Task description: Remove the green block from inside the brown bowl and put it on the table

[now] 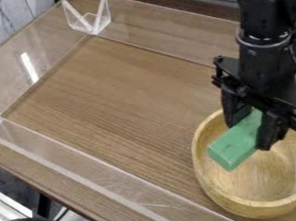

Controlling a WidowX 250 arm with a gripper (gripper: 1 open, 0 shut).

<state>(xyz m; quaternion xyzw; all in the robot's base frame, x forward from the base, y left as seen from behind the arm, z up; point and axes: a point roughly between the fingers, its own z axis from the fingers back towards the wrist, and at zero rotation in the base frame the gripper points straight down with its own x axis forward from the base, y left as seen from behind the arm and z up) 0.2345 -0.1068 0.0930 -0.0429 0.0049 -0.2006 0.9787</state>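
Black arm [263,9], blocky segmented column, matte housing; black gripper [264,124] with two slim fingers
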